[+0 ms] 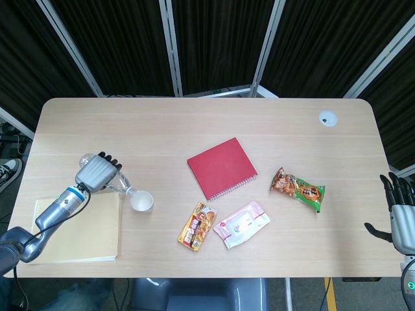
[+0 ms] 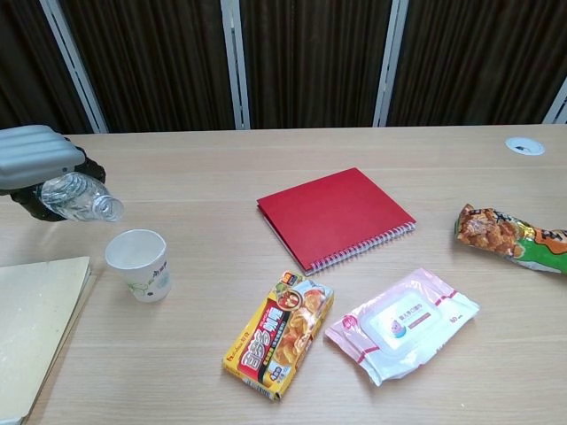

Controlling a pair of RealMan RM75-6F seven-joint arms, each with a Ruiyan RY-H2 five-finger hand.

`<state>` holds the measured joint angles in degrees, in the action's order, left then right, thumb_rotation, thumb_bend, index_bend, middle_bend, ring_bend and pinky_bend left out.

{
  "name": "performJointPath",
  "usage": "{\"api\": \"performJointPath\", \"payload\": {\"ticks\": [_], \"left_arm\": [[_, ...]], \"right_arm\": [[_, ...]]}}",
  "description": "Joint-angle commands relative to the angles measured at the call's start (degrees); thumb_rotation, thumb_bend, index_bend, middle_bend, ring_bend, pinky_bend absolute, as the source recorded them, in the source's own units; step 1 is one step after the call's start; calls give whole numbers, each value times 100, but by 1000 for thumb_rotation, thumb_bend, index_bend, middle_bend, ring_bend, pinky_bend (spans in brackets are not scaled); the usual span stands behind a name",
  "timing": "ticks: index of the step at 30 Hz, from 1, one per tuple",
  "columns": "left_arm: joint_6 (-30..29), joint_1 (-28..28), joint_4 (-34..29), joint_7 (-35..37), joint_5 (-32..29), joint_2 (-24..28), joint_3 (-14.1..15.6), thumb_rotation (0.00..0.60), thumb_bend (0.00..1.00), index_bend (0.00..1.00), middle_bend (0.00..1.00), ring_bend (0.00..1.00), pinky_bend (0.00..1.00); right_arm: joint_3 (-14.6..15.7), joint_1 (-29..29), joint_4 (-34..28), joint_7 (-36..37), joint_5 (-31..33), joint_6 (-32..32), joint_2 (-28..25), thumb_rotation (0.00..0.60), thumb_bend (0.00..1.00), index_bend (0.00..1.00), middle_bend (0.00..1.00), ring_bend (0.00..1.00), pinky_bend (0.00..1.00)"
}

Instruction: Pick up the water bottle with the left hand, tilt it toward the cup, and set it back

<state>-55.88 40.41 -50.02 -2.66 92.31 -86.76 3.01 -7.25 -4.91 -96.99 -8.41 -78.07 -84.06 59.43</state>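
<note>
The pick-up is done, and the tilt is in hand. At the far left, the left hand (image 2: 35,158) holds the bottle (image 2: 81,197) above the counter (image 1: 194,116), with its fingers closed around the body. The bottle is tipped so that its mouth points down and right, just above the cup (image 2: 138,264). In the head view the bottle (image 1: 121,186) neck almost reaches the rim of the cup (image 1: 141,201). The cup stands upright and looks empty inside. The bottle is clear; I cannot tell how much water it has. I judge that setting the bottle upright on the counter is what remains. At the far right, the right hand (image 1: 399,217) holds nothing and its fingers are spread.
</note>
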Motion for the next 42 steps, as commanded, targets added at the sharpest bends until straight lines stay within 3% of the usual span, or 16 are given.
{"api": "performJointPath", "payload": {"ticks": [1, 12, 28, 37, 42], "left_arm": [[-34, 1, 21, -72, 17, 3, 7, 600, 497, 515, 464, 389, 382], [-228, -16, 83, -413, 122, 4, 44, 600, 496, 515, 463, 389, 382], [-348, -45, 155, -156, 153, -32, 72, 600, 495, 515, 463, 388, 382], [-381, -110, 185, 1176, 22, 1, 32, 600, 495, 516, 463, 389, 382], [-195, -159, -150, 2770, -342, 108, -162, 600, 490, 520, 463, 389, 381]], "right_arm": [[-3, 0, 6, 4, 2, -1, 1, 600, 0, 0, 0, 0, 0], [-3, 5, -2, 6, 6, -4, -6, 600, 0, 0, 0, 0, 0], [-3, 2, 5, -6, 19, 5, 1, 600, 0, 0, 0, 0, 0], [1, -2, 12, -24, 22, 15, 13, 600, 0, 0, 0, 0, 0], [4, -7, 9, -47, 28, 25, 22, 600, 0, 0, 0, 0, 0]]}}
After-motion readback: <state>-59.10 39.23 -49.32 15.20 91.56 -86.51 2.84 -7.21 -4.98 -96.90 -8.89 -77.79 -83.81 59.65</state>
